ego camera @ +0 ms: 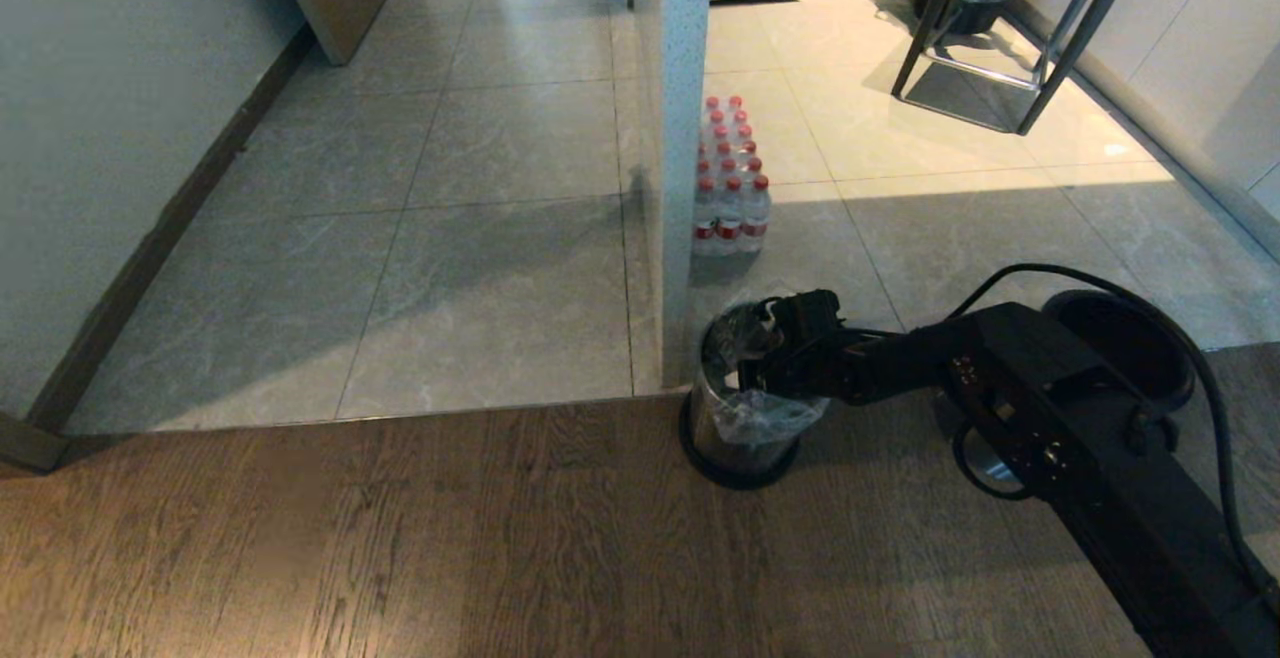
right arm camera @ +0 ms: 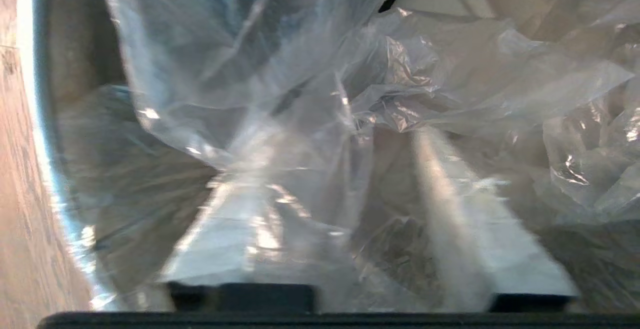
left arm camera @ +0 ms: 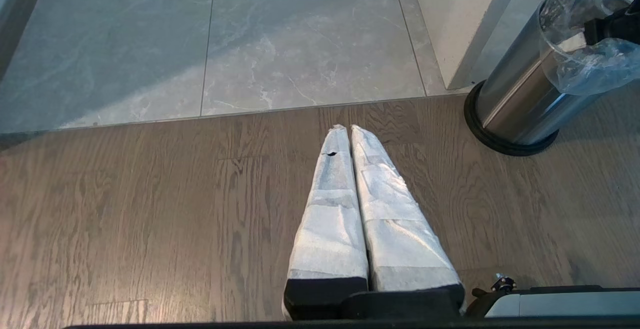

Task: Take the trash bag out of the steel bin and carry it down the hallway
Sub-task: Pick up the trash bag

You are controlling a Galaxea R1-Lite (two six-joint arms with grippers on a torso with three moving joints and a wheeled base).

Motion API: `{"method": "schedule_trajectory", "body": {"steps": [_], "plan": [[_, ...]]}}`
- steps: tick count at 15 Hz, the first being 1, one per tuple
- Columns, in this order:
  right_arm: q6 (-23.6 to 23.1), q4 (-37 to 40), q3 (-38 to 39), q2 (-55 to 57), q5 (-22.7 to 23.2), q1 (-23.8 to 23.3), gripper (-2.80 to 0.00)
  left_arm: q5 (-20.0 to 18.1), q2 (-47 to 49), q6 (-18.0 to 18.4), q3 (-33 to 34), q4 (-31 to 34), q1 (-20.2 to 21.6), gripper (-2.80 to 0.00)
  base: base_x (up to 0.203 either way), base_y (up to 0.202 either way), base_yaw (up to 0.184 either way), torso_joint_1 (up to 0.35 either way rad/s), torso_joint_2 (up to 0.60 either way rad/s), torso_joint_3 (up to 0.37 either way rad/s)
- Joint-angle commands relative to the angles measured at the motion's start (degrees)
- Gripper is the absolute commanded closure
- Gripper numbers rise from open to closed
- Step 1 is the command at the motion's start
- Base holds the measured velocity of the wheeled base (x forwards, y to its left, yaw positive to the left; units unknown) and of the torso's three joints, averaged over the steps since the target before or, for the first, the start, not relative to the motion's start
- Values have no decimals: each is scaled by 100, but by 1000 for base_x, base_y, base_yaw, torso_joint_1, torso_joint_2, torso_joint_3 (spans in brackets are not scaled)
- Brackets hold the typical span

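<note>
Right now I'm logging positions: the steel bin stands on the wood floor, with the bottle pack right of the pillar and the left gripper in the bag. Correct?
Wrong arm: the head view shows the right gripper in the trash bag at the steel bin; bottle pack and pillar stand as stated.

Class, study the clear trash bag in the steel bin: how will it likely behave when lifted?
The trash bag looks thin and crinkled, so probably floppy and slippery. It drapes over the steel bin, so it may snag.
</note>
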Motion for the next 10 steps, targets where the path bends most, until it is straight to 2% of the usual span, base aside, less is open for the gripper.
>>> {"method": "schedule_trajectory", "body": {"steps": [1, 5, 10], "plan": [[46, 21, 4, -124, -2, 5, 0, 0, 0, 0, 0, -1, 0, 0, 0, 0, 0, 0, 0, 0], [94, 225, 54, -466, -21, 5, 0, 0, 0, 0, 0, -1, 0, 0, 0, 0, 0, 0, 0, 0], [411, 552, 216, -1231, -20, -55, 0, 0, 0, 0, 0, -1, 0, 0, 0, 0, 0, 0, 0, 0]]}}
